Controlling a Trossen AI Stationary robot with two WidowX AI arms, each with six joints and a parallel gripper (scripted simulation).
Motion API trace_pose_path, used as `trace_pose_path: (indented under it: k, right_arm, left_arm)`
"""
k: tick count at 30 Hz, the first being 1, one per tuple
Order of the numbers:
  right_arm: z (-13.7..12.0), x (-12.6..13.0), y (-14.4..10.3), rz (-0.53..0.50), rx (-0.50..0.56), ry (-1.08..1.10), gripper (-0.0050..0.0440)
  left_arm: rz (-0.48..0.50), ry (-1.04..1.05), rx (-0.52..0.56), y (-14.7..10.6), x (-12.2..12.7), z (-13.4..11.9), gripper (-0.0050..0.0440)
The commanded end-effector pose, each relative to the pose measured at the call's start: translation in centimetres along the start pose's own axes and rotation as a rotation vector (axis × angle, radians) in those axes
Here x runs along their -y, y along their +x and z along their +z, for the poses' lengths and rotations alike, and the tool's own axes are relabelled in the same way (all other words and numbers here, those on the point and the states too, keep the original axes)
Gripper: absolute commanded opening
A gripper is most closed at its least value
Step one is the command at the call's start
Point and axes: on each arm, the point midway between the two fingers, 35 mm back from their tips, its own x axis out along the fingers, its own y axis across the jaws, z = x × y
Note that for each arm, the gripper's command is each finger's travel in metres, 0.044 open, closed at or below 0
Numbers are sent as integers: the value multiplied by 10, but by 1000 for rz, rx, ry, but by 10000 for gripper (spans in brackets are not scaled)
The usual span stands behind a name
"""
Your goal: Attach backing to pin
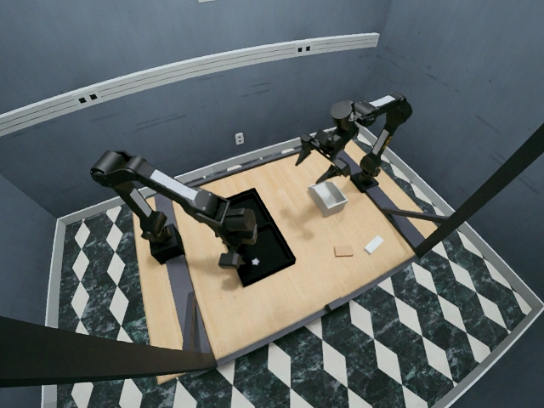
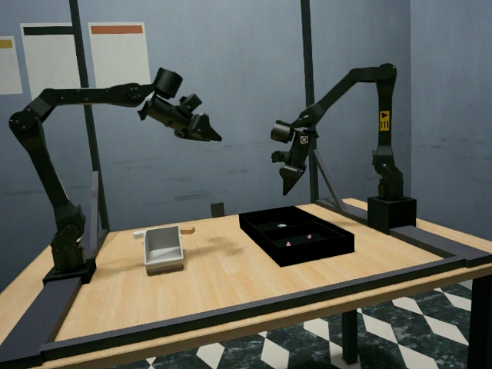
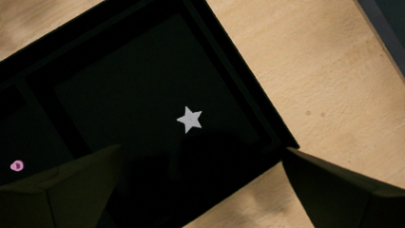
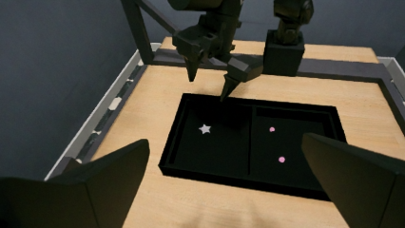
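1. Right, read the clock with twelve at the top of the top view: your wooden table (image 1: 272, 303) (image 2: 119, 301) (image 3: 314, 62) (image 4: 143, 109) has the left arm based at nine and the right arm at two.
2. Your black tray (image 1: 286, 241) (image 2: 317, 254) (image 3: 254, 90) (image 4: 214, 180) sits toward nine, with a divider splitting it into two compartments.
3. Left jaws (image 1: 240, 258) (image 2: 284, 194): you have these wide open, gripping nothing, above the tray's six o'clock end.
4. Right jaws (image 1: 307, 173) (image 2: 221, 139): also wide open with nothing held, in the air toward one.
5. The grey bin (image 1: 319, 204) (image 2: 163, 266) stands toward one.
6. Toward three you have a white block (image 1: 373, 244) (image 2: 137, 234) and, just inward of it, an orange-tan block (image 1: 343, 251) (image 2: 188, 230).
7. Your star-shaped pin (image 1: 255, 261) (image 2: 281, 225) (image 3: 189, 119) (image 4: 204, 129) lies in the tray's six o'clock compartment.
8. Two small pink backings (image 2: 287, 244) (image 3: 17, 165) (image 4: 281, 160) rest apart in the twelve o'clock compartment; you can't tell which way their wide ends face.
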Motion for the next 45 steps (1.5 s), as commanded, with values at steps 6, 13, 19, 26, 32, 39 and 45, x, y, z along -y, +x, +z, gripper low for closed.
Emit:
trace_pose_path:
  k: [6,13,19,26,32,39,45]
  right_arm:
    - [6,-1,-2,1,12,6,440]
    - [4,3,-1,-170,-20,131,440]
    - [3,7,-4,-305,-21,217,440]
    - [3,9,-9,-429,2,288,440]
    - [3,9,-10,-438,3,292,440]
    - [2,10,-11,-440,3,290,440]
    - [1,10,-11,-437,1,290,440]
  left_arm:
    - [2,-14,28,-7,-3,4,440]
    - [68,-184,21,-14,-52,-21,440]
    - [113,-305,20,-20,-88,-39,440]
    - [165,-453,30,-29,-131,-55,440]
    - [178,-491,22,-28,-142,-61,440]
    - [181,-492,22,-28,-142,-61,440]
    - [190,-523,23,-26,-147,-57,344]
